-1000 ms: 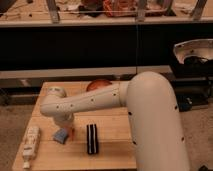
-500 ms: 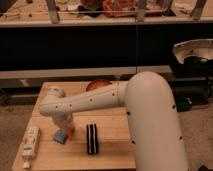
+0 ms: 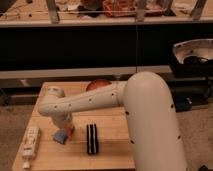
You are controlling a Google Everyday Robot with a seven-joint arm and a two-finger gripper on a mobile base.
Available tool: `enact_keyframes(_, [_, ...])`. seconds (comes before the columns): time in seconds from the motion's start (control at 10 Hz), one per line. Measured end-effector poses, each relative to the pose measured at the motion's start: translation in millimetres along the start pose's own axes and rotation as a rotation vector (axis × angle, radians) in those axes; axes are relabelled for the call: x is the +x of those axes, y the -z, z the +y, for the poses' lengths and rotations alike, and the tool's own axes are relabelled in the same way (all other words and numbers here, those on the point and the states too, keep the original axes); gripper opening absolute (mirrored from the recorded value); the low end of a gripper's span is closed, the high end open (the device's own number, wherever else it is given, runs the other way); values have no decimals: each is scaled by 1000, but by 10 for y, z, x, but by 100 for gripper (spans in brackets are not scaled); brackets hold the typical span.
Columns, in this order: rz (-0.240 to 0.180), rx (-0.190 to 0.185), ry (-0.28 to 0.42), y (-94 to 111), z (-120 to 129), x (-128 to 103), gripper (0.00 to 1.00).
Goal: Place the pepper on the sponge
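The blue sponge [image 3: 60,136] lies on the wooden table [image 3: 110,150] near its left front. My gripper [image 3: 65,128] hangs straight down from the white arm, its tip just above and right of the sponge. A small orange-red piece, the pepper [image 3: 71,131], shows at the gripper's lower end, touching or very close to the sponge's right edge. I cannot tell whether the pepper is still held. The arm hides the space directly behind the sponge.
A black block with two white stripes [image 3: 91,139] lies right of the sponge. A white tube-shaped bottle [image 3: 30,143] lies along the table's left edge. An orange-red bowl [image 3: 97,85] sits at the back, partly hidden by the arm. A dark shelf unit stands behind the table.
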Motion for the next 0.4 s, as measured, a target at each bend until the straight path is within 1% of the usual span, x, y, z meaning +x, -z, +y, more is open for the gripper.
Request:
enact_keyframes(0.1, [0,0,5,-4,-15,1,69])
enact_keyframes(0.4, [1,1,17,-13,-40,12,70])
